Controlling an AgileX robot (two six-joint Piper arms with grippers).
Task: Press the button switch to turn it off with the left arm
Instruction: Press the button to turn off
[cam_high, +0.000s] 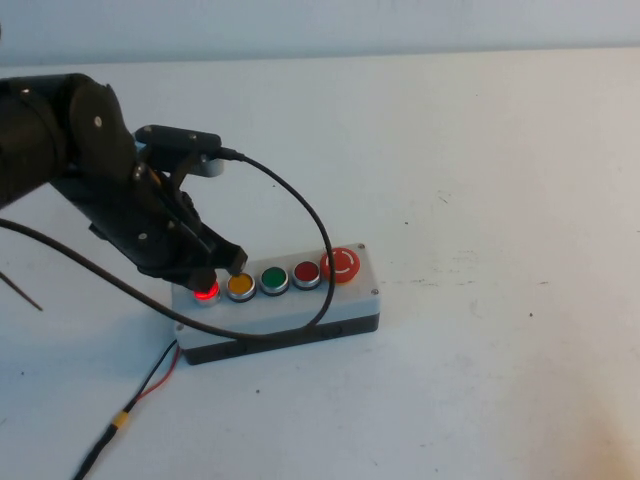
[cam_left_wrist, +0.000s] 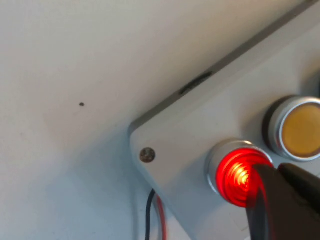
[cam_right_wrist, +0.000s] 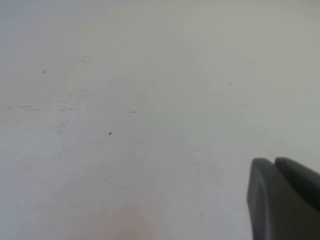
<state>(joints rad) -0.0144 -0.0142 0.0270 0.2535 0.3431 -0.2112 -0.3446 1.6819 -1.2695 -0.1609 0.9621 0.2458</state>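
Your left tool (cam_high: 222, 266), fingers pressed together, rides the glowing red button's (cam_high: 206, 293) edge and could slip onto the yellow button (cam_high: 240, 286); the right tool (cam_right_wrist: 285, 200), also pressed together, hangs over bare bench (cam_right_wrist: 125, 100).

button switch (cam_left_wrist: 235, 172): glossy translucent red plastic, glowing, in a brushed metal ring
yellow button (cam_left_wrist: 300, 129): matt plastic cap, shiny metal ring
grey box (cam_left_wrist: 185, 130): smooth matt plastic, metal screw at its corner
left gripper (cam_high: 222, 268): matt black plastic, above the box's nine-o'clock end
right gripper (cam_right_wrist: 282, 200): matt black plastic
table (cam_high: 480, 150): smooth matt white, faintly scuffed
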